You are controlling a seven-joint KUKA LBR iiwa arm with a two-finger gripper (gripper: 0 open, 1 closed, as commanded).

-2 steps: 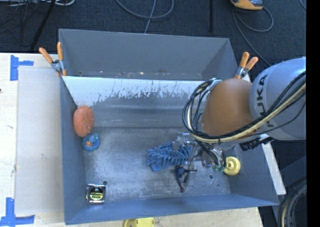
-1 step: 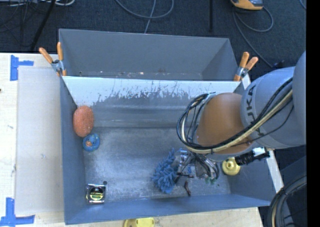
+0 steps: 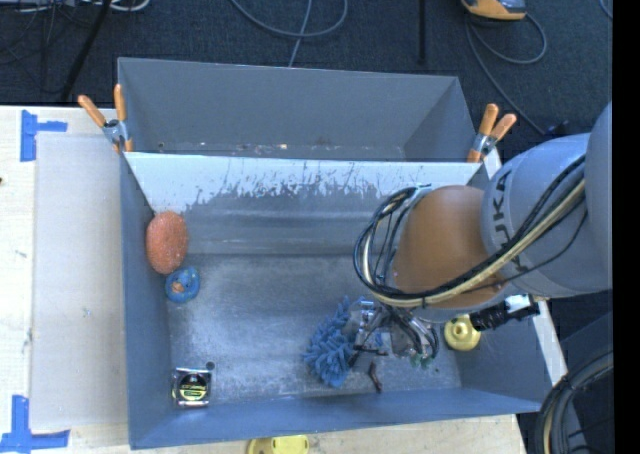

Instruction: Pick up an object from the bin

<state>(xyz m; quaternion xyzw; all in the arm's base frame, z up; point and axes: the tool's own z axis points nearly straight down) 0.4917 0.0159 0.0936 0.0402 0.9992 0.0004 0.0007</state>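
Observation:
My gripper [image 3: 386, 340] is low in the bin's front right part, under the arm's orange cover. Right beside it on its left, touching or nearly touching, lies a blue shaggy, mop-like bundle [image 3: 330, 350] on the bin floor. To the gripper's right, a small yellow rounded thing [image 3: 462, 333] sits against the bin's right wall, partly hidden by the arm. Whether anything is in the gripper is hidden.
An orange-brown oval lump [image 3: 167, 240] leans on the left wall, with a small blue round thing [image 3: 182, 285] just below it. A yellow-and-black tape measure [image 3: 192, 387] lies in the front left corner. The arm with its cables covers the bin's right side.

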